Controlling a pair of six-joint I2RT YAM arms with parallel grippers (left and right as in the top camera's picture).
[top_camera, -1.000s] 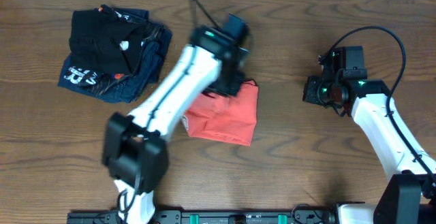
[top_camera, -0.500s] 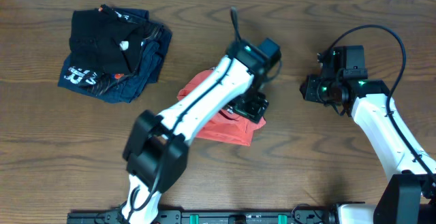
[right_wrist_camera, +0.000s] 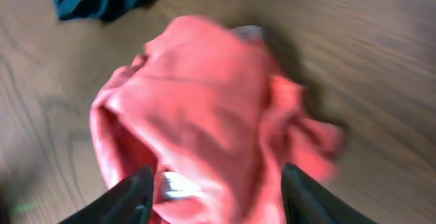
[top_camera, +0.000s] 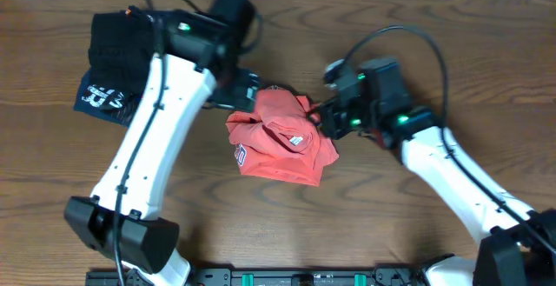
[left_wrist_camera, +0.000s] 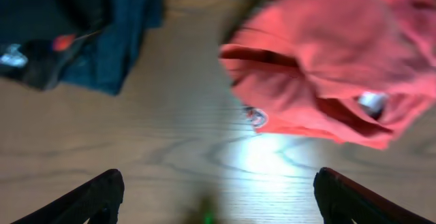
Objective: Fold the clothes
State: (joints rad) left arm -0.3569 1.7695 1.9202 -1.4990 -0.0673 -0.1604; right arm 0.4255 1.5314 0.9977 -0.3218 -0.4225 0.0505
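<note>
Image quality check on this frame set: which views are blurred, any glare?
Overhead: sharp except for both moving arms, which are blurred, and evenly lit, the red T-shirt is crisp. Left wrist: whole frame smeared, with a bright glare patch on the table just below the shirt. Right wrist: also heavily smeared, shirt edges and wood grain streaked, no glare.

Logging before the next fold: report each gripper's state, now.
Left gripper: jaws open, holding nothing.
Right gripper: jaws open above the crumpled coral-red cotton T-shirt.
</note>
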